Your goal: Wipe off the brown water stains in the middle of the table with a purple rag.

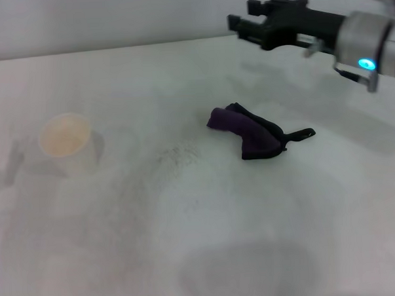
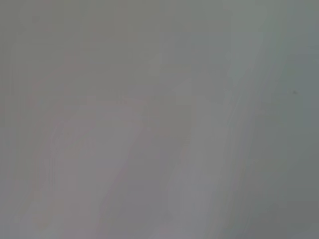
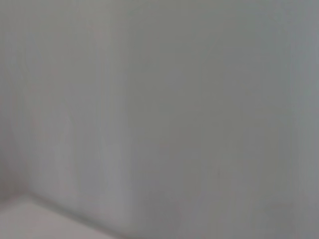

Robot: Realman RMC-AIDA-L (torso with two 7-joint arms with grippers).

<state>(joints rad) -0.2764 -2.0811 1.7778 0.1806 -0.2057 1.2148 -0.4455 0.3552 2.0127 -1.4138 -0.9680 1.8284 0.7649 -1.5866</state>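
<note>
Your purple rag [image 1: 249,134] lies crumpled near the middle of the bench [image 1: 332,221], its thin black loop trailing toward your right side. A brown stain shows: a patch of faint brownish speckles [image 1: 178,155] sits just to the left of the rag.

The right pincer [image 1: 241,25] hangs high over the far part of the bench, well apart from the rag, its dark fingers spread and holding nothing. The left pincer is out of sight, and both wrist views show only blank grey.

If you still mean to wipe, bring the right pincer down over the thick, bunched centre of the rag rather than the loop, which would likely let the cloth dangle. Press flat, then sweep toward the speckles.

There is ample bare surface all round the rag. The white paper cup [image 1: 66,144] stands well to the left, so keep long strokes short of it. The far edge lies just behind the pincer.
</note>
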